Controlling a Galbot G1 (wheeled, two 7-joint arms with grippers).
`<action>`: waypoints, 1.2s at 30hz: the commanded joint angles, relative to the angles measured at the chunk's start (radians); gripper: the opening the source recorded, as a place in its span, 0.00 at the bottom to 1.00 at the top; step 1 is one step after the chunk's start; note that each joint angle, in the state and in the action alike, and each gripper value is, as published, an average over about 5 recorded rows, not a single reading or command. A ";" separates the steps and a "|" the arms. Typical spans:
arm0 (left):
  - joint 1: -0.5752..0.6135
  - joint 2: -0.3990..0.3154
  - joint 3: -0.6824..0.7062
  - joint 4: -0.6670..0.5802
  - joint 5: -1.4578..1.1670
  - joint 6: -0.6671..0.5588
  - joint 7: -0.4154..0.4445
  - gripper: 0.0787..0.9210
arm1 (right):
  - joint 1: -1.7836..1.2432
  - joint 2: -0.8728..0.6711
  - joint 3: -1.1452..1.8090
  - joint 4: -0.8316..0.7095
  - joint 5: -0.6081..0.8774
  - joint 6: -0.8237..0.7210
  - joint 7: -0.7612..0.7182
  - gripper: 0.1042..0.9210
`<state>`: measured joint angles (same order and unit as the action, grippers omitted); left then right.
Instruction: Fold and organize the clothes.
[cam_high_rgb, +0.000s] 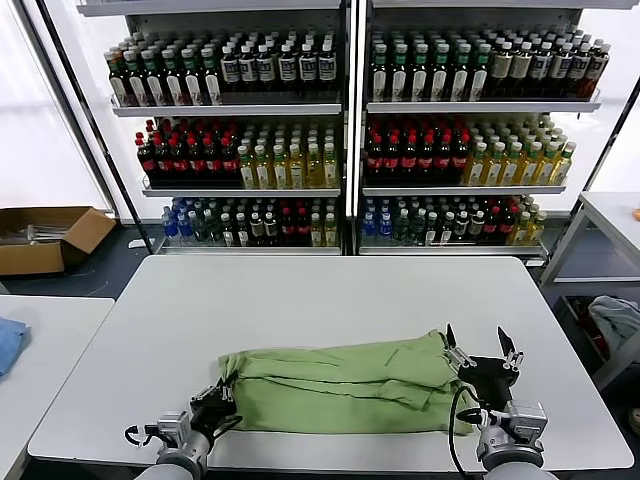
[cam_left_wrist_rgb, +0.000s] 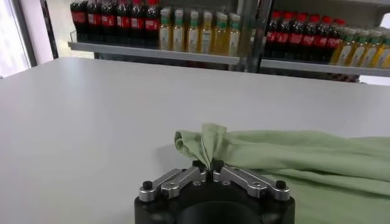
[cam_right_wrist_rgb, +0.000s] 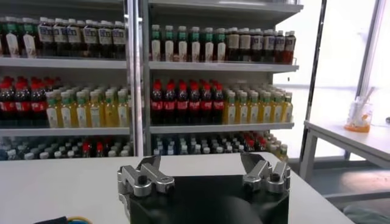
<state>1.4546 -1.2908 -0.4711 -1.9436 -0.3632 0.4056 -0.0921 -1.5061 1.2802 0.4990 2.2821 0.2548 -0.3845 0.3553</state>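
Black gripper bodies (cam_right_wrist_rgb: 204, 204), silver screw-studded linkages, black cable at wrists.

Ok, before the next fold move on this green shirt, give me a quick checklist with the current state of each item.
1. Left pincer shut on the shirt's end: ok, a tuft of fabric is pinched between its fingers.
2. Right pincer gripping the shirt's other end: not ok, open and raised at that end, nothing held.
3. Shirt already folded into a long band lying across the table: ok.
4. Shirt fully on the table: ok, near the front edge, no part seen hanging over.
5. Collar and placket tucked inside: cannot tell, hidden in the folds.
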 joint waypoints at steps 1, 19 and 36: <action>-0.055 0.135 -0.189 0.004 0.001 -0.037 0.034 0.03 | 0.020 -0.001 0.006 0.001 0.003 -0.011 0.009 0.88; -0.095 0.516 -0.487 0.041 -0.159 -0.009 0.085 0.03 | 0.036 0.013 -0.001 0.000 -0.001 -0.025 0.019 0.88; -0.145 0.206 0.128 -0.170 0.004 0.082 0.035 0.03 | -0.061 0.063 0.037 0.061 -0.046 -0.018 0.012 0.88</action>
<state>1.3530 -0.9641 -0.6448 -2.0233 -0.4324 0.4521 -0.0452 -1.5301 1.3223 0.5285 2.3256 0.2227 -0.4055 0.3676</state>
